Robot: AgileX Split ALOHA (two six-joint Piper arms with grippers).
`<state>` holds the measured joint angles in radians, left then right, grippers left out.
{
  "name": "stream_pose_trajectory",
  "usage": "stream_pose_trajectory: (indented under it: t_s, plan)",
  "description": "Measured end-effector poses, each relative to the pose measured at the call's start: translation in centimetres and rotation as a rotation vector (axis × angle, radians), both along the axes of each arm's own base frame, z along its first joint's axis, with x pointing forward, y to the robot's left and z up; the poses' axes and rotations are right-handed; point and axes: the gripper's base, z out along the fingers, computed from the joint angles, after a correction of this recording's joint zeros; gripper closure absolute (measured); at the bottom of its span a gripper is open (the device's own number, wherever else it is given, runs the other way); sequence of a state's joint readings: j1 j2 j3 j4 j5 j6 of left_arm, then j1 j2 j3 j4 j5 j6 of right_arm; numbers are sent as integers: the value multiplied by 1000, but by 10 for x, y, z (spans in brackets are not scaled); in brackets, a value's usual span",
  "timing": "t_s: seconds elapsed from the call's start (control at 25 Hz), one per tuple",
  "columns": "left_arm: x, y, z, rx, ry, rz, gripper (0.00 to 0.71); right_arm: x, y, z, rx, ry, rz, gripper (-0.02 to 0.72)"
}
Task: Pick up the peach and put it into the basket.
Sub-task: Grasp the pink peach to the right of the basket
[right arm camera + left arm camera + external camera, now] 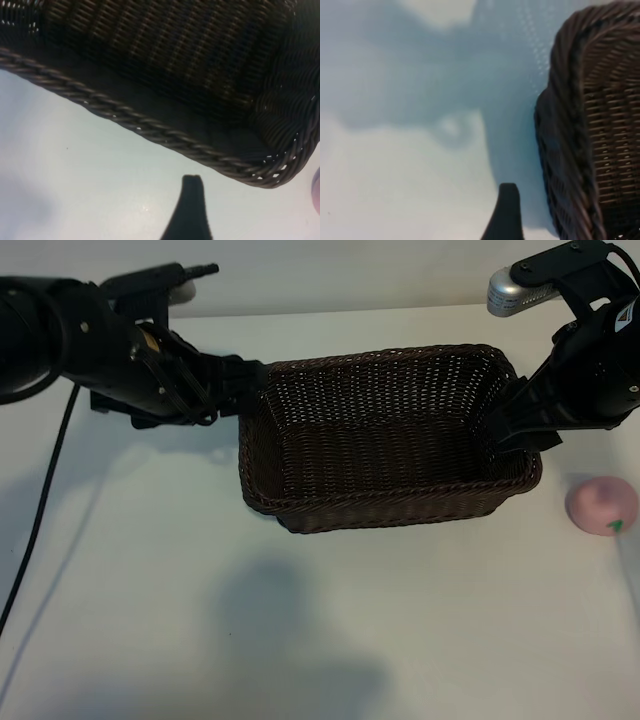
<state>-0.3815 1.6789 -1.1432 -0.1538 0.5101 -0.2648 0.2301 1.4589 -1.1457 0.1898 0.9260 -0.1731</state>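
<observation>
The peach [601,505], pale pink with a small green leaf mark, lies on the white table right of the basket; a sliver of it also shows in the right wrist view [317,187]. The dark-brown wicker basket [300,505] stands mid-table with nothing in it. My left gripper [240,390] is open at the basket's left end, one finger [506,210] just outside the woven wall [560,150]. My right gripper [500,435] is open at the basket's right end, left of the peach. One of its fingers [190,205] hangs over bare table beside the braided rim [150,127]. Neither gripper holds anything.
The white table [150,570] spreads in front of the basket with arm shadows on it. A black cable [40,510] runs down the left side. A silver fixture [515,290] sits at the back right.
</observation>
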Motion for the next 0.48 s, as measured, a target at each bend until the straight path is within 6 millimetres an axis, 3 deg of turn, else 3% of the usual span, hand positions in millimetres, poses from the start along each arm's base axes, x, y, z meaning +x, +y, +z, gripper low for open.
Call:
stream_pose_trajectory:
  t_s: [0.24,0.48]
  plan:
    - [-3,12,22,57,-30,-16,63,0,0,0,0,2,0,108]
    - [-7,57,45,85,-42,75,71,0,0,0,0,5,1,108]
